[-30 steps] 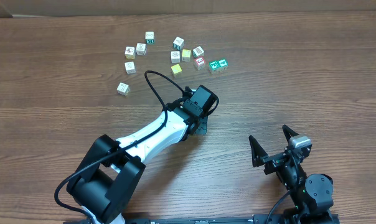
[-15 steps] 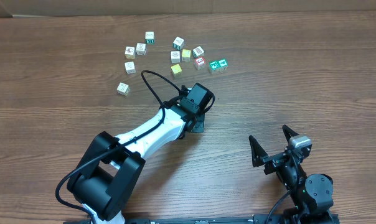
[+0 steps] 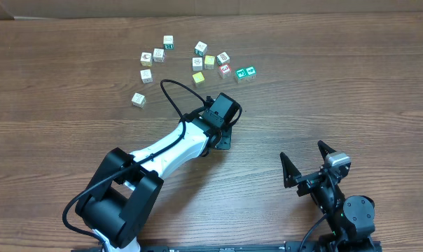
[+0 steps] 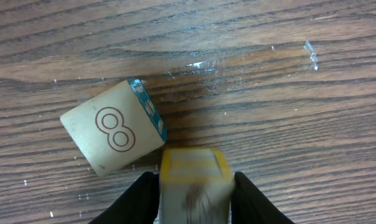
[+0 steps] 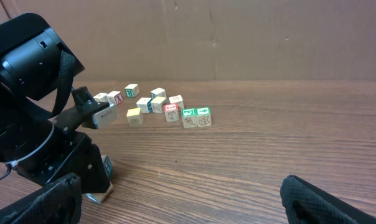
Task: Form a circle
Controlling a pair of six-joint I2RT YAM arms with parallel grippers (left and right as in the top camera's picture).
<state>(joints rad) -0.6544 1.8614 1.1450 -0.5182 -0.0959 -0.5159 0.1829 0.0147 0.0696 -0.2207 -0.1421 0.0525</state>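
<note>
cubes (image 3: 197,63) lie scattered on the far side of the table (image 3: 351,84) in your overhead, not yet in a ring; your right gripper (image 3: 301,150) gapes empty.

left wrist: a yellow-rimmed cube (image 4: 194,186) sits between the left gripper (image 4: 194,177) jaws. you cannot tell if they clamp it. an "8" cube (image 4: 110,134) sits just beside it.

right wrist: the cubes cluster well ahead.

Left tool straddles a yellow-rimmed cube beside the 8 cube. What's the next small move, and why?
Probably open the left tool wide and lift straight up: the yellow-rimmed cube looks set on the table, close beside the 8 cube, so a sideways drag could knock both.
</note>
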